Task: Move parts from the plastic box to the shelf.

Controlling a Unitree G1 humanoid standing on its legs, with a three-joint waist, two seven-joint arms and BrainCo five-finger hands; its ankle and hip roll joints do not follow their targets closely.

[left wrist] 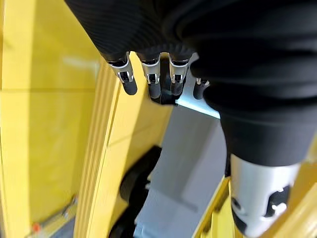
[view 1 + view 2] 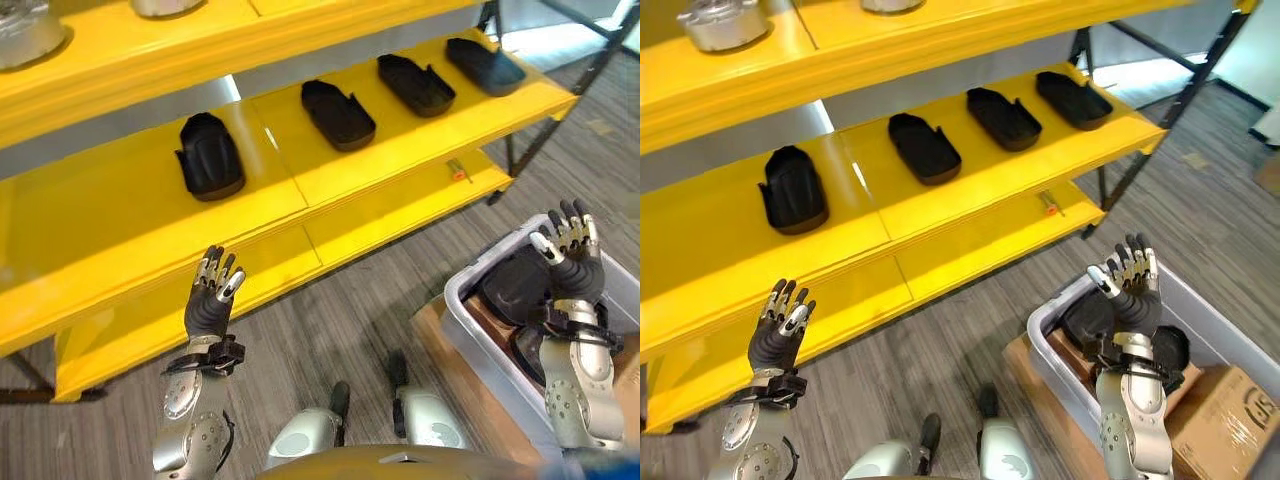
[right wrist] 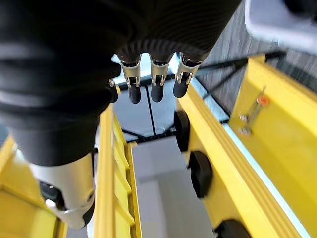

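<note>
Several black moulded parts lie in a row on the middle yellow shelf [image 2: 120, 215], from the leftmost part [image 2: 210, 155] to the rightmost part [image 2: 485, 65]. More black parts [image 2: 512, 290] sit in the grey plastic box [image 2: 462, 315] at the lower right. My right hand [image 2: 568, 250] hovers over the box, fingers straight and empty. My left hand [image 2: 213, 290] is raised in front of the lower shelf, fingers straight, holding nothing.
A small orange-tipped tool [image 2: 456, 170] lies on the lower shelf [image 2: 350, 225]. Metal pots [image 2: 725, 22] stand on the top shelf. The box rests on cardboard cartons [image 2: 1225, 405]. A black shelf leg [image 2: 555, 110] slants down at the right.
</note>
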